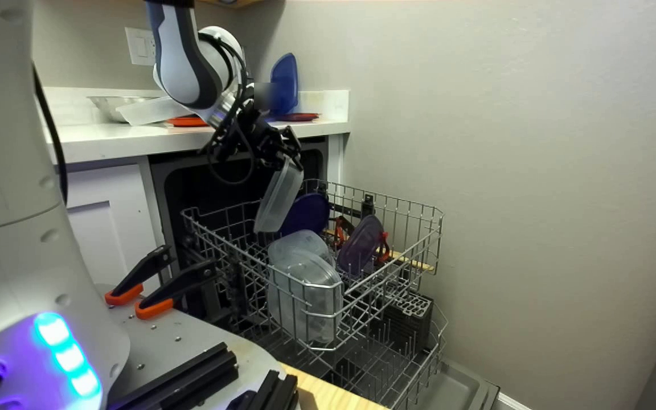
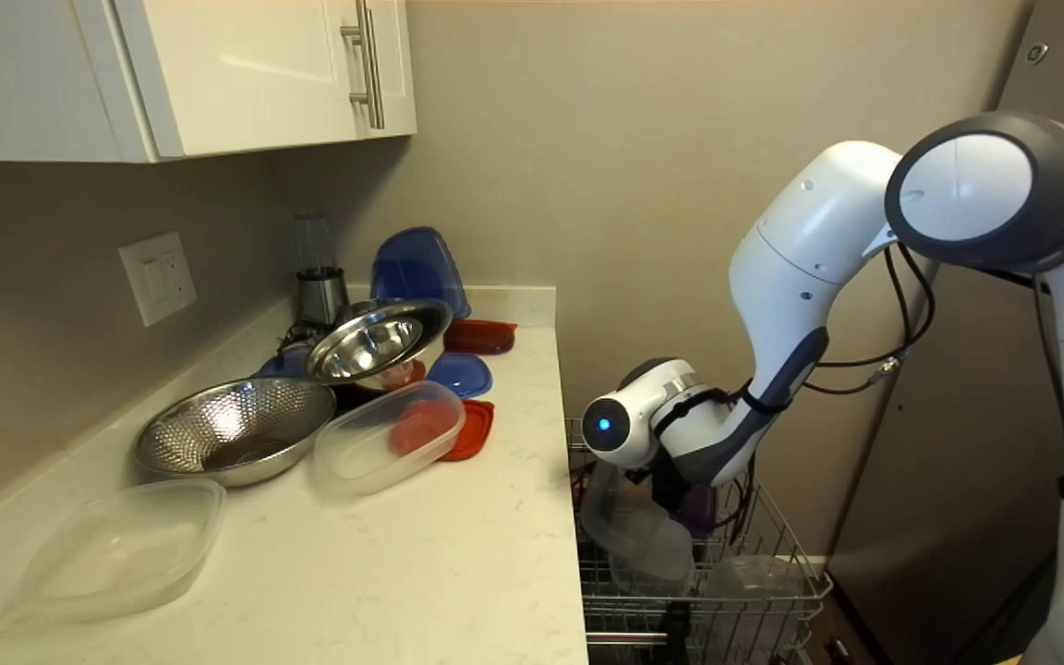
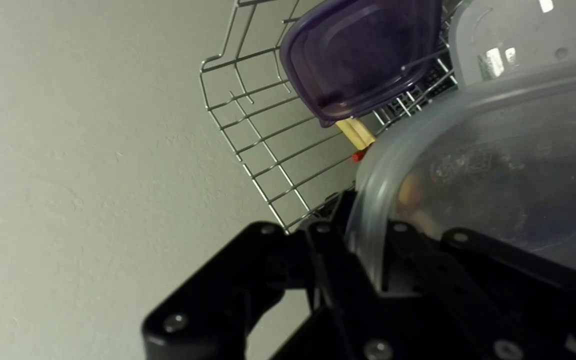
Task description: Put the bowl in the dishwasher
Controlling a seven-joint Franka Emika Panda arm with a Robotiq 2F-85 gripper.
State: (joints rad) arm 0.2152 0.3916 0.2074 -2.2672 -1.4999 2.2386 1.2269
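The bowl (image 1: 279,196) is a pale, translucent, deep container, tilted steeply on its side. My gripper (image 1: 292,155) is shut on its rim and holds it over the dishwasher's upper wire rack (image 1: 399,200). In the wrist view the bowl's rim (image 3: 385,150) runs between the black fingers (image 3: 368,232). An exterior view shows the bowl (image 2: 647,536) below the wrist, with the fingers mostly hidden by the arm. The bowl's lower end overlaps the rack in view; I cannot tell whether it touches. The dishwasher's dark cavity (image 1: 203,185) is behind the pulled-out rack.
The rack holds clear containers (image 1: 305,279), a purple lid (image 1: 361,245) and a dark blue lid (image 1: 310,213). A lower rack (image 1: 373,364) is also out. The counter (image 2: 458,563) carries steel bowls (image 2: 236,429), clear containers (image 2: 126,545) and lids. A wall stands beside the rack.
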